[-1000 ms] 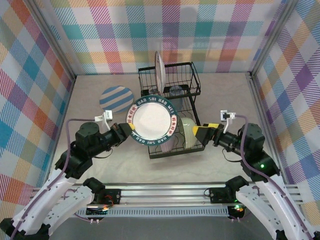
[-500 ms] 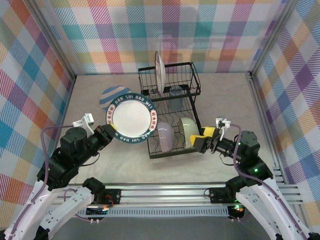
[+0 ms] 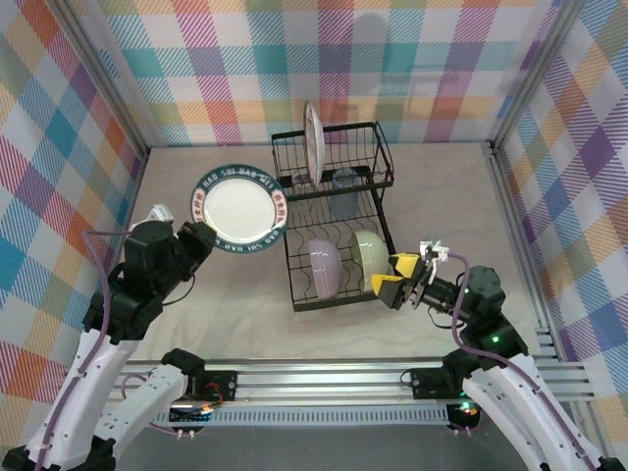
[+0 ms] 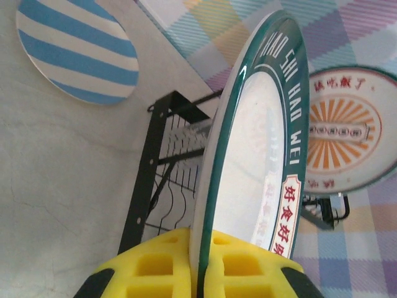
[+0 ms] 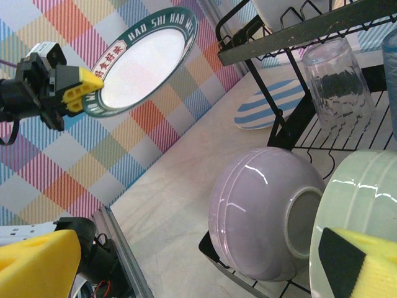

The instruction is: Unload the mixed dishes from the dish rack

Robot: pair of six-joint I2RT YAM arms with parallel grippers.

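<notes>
Bright, even overhead light leaves only a faint, soft shadow under the rack on the bench, white glints streak the lavender bowl and the green-rimmed plate, and the top view bows at its edges.

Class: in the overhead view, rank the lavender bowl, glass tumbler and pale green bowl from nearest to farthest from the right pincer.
1. Pale green bowl, right beside the right pincer.
2. Lavender bowl, just left of it.
3. Glass tumbler, well behind both.
</notes>
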